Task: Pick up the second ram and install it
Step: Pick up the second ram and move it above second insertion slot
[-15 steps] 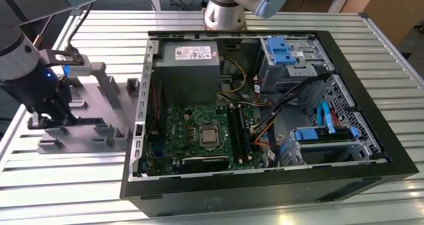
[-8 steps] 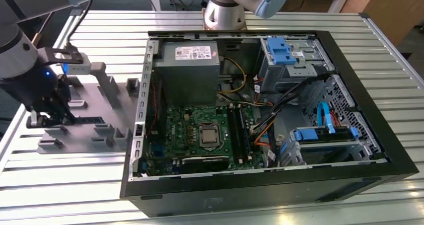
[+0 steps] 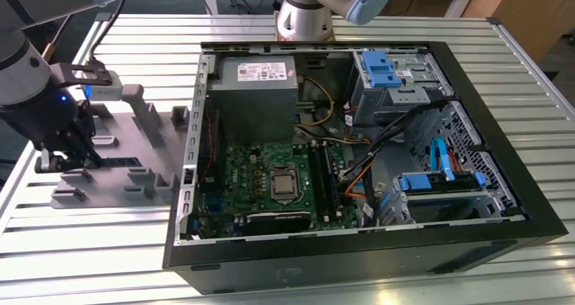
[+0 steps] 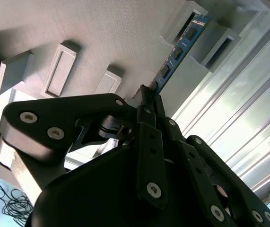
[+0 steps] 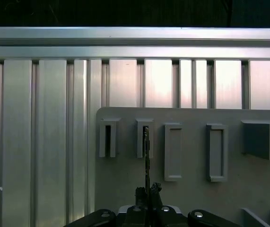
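Barely started: gripper (image 4: 145, 97) pinched narrow on the near end of the ram stick (image 4: 178, 49), far end free above the grey holder tray (image 4: 101, 28). Lifted clear, but not yet carried to the board slots (image 3: 321, 177) inside the open computer case (image 3: 503, 150).

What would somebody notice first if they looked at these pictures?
Most likely the big open computer case in the middle of the exterior view, with its green motherboard inside. Next, at the exterior view's left, the end effector is down at the grey tray. In the second wrist view it is shut on a ram whose far end is clear of the tray slots.
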`<state>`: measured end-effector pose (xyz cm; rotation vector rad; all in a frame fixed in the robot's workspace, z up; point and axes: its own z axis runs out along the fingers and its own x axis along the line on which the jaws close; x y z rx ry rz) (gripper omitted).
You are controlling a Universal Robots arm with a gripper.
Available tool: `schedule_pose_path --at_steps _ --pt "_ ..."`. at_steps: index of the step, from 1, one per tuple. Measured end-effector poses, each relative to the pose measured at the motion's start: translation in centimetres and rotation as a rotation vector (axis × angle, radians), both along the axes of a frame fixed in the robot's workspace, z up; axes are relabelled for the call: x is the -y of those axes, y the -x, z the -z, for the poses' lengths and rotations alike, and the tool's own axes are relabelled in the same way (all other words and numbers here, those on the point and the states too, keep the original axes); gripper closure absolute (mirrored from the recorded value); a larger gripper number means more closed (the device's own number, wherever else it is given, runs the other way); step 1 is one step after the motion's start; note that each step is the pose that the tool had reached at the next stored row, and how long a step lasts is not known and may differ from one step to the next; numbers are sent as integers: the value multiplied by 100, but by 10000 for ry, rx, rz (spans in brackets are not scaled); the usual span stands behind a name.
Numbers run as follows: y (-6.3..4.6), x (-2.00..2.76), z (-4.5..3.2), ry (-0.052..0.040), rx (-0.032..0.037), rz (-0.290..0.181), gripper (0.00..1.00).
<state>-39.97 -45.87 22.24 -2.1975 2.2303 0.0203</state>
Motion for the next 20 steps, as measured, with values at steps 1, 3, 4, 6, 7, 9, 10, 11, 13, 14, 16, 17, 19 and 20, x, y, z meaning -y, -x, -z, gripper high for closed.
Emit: schedule_pose_path --at_steps 1,3,4,6,7,9,10,11,13,14,16,17,19,20 --pt "0 0 -2 0 -1 0 86" --pt "0 0 -7 1 -1 0 86" --pt "0 0 -8 0 0 0 86" --pt "0 0 -27 1 0 0 86" --pt "0 0 -29 1 -1 0 86" --pt "0 0 -33 0 0 0 86" --pt "0 0 -35 0 0 0 86" --pt "0 0 -38 1 -1 0 86" --pt "0 0 -42 0 0 0 86" --pt "0 0 -43 0 0 0 86" --pt "0 0 -47 0 0 0 86" --pt "0 0 -49 0 -1 0 86" --pt "0 0 -53 1 -1 0 86" --pt "0 0 -55 1 0 0 86"
